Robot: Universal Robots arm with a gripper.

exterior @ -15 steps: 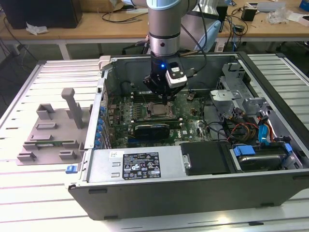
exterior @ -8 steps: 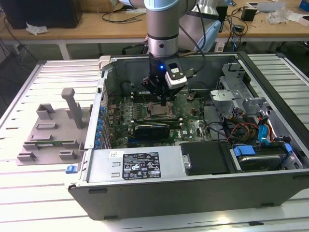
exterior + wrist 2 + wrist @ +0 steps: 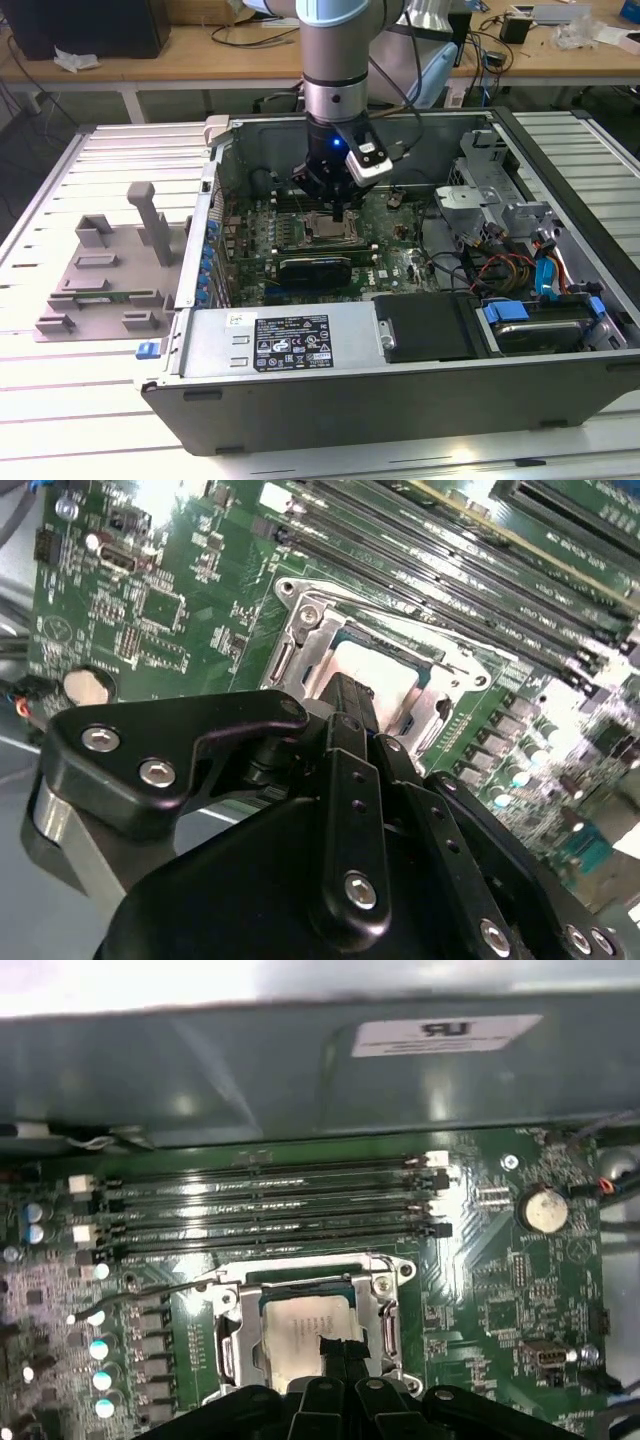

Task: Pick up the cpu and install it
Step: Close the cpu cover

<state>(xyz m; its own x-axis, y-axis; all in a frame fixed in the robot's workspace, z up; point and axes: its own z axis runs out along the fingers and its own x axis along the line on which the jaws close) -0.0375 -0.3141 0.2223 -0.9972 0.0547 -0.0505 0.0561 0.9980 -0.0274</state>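
Seemingly the job is near its end. Going by the exterior view, left to right, with the socket [image 3: 318,232] as the mark: well off to the socket's left, outside the computer case [image 3: 400,400], stands the grey plastic fixture [image 3: 105,270]; directly above the socket hangs the gripper [image 3: 336,208]; just beside the socket, on the side of the case's near wall, lies the black expansion card [image 3: 315,270]; well to the socket's right sit the drive bays [image 3: 530,325].

In the first wrist view the cpu [image 3: 300,1328] lies flat within the socket's metal frame, silvery top upward; the gripper's tip sits over one edge of it; the jaws are shut on nothing.

By my judgement the pick-up and carry are done and the chip is in place; whether it is fully seated and clamped down is not plain.
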